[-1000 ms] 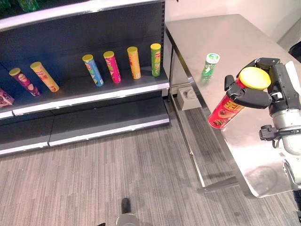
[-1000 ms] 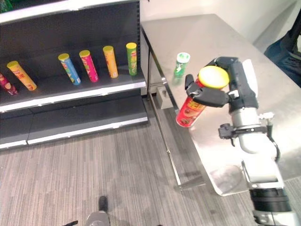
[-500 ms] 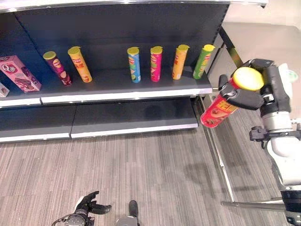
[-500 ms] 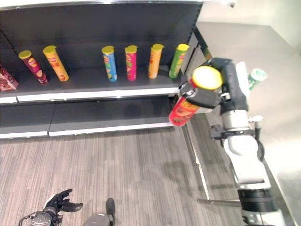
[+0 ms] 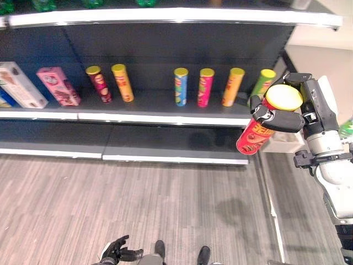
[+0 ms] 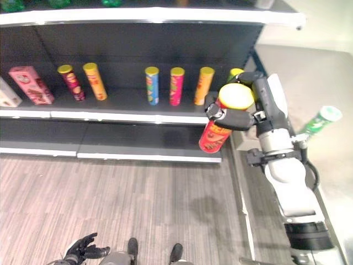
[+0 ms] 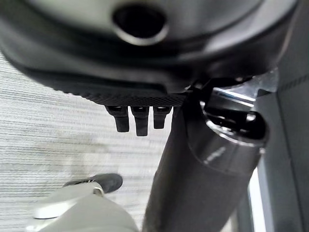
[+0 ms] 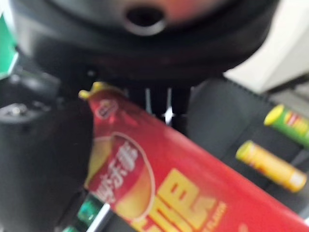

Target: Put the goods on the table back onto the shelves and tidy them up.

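Observation:
My right hand (image 5: 289, 117) is shut on a red chip can (image 5: 255, 136) with a yellow lid, held tilted in the air in front of the right end of the shelf unit. The right wrist view shows the red can (image 8: 183, 188) lying across the palm. On the middle shelf board (image 5: 165, 118) stands a row of cans: maroon (image 5: 98, 83), yellow (image 5: 122, 81), blue (image 5: 180, 85), pink (image 5: 205, 86), orange (image 5: 233, 85) and green (image 5: 265, 81). A green can (image 6: 318, 121) stands on the steel table (image 6: 325, 72) to the right. My left hand (image 5: 117, 253) hangs low and open.
A pink box (image 5: 58, 85) and a white box (image 5: 21, 84) stand at the shelf's left end. A lower shelf board (image 5: 176, 144) lies bare beneath. Grey wood-pattern floor (image 5: 138, 204) stretches in front of the unit.
The camera has swung left, so the shelf now takes the middle of the picture and the table has slid to the right edge. The right hand still holds the red can.

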